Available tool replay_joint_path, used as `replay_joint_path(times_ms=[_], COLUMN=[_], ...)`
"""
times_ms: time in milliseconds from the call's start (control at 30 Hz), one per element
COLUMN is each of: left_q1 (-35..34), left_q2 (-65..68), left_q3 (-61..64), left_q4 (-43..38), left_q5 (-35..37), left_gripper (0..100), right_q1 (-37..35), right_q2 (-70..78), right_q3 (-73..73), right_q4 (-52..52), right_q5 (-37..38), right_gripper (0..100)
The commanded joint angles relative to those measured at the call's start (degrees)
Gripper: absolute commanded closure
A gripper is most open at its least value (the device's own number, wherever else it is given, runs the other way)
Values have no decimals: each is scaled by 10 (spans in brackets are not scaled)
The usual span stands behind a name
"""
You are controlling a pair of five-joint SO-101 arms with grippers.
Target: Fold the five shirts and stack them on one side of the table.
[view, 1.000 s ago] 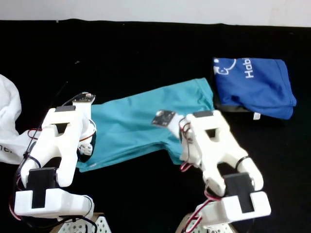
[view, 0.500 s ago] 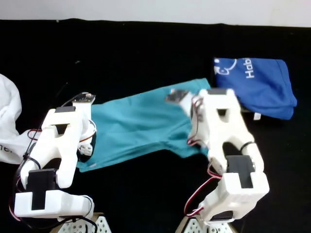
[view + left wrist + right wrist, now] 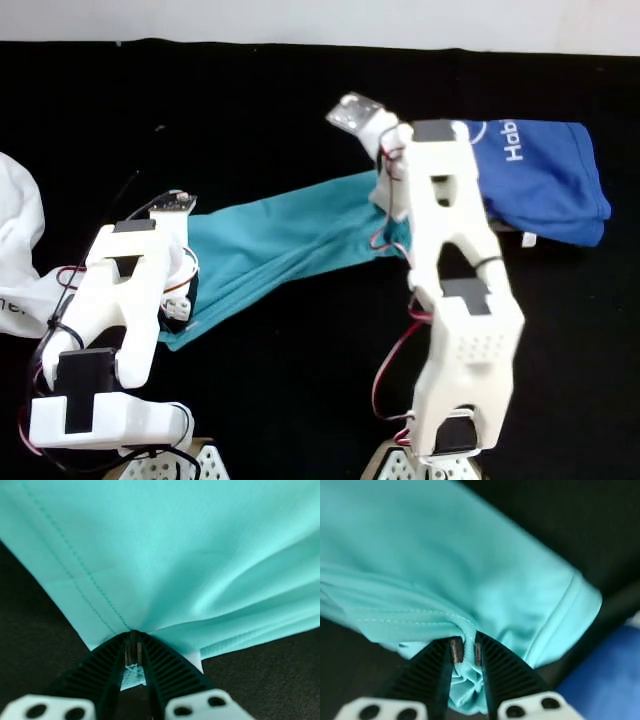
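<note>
A teal shirt (image 3: 280, 250) is stretched across the middle of the black table between both arms. My left gripper (image 3: 134, 652) is shut on the shirt's near-left corner (image 3: 165, 570); in the high view that arm (image 3: 125, 290) stands at the left. My right gripper (image 3: 466, 654) is shut on a bunched fold of the teal shirt (image 3: 445, 575); its arm (image 3: 440, 220) stretches toward the back, lifting the shirt's right end. A folded blue shirt (image 3: 545, 175) lies at the back right. A white shirt (image 3: 18, 240) lies crumpled at the left edge.
The black table (image 3: 250, 110) runs back to a light wall. The robot bases (image 3: 110, 420) stand at the front edge. A darker folded item (image 3: 500, 228) lies under the blue shirt.
The right arm has swung from the front toward the back, pulling the teal shirt's right end up and away, so the shirt is narrower and taut. The left arm has kept still.
</note>
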Motion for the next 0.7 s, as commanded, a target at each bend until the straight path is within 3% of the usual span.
replay_joint_path(times_ms=[0,167,433,667], left_q1=[-2,-2,-2,-2], left_q2=[4,4,4,4], left_q3=[0,0,0,0], left_q4=[-25,-25,-25,-25], left_q5=[2,2,2,2], left_gripper=[990,990,990,990], right_q1=[-4,-3,10,11], right_q2=[66,175,205,206], right_q3=[-137,-249,-444,-536], right_q4=[-14,-4,45,190], right_q5=[-12,-32,-234,-240], right_gripper=[989,904,880,878])
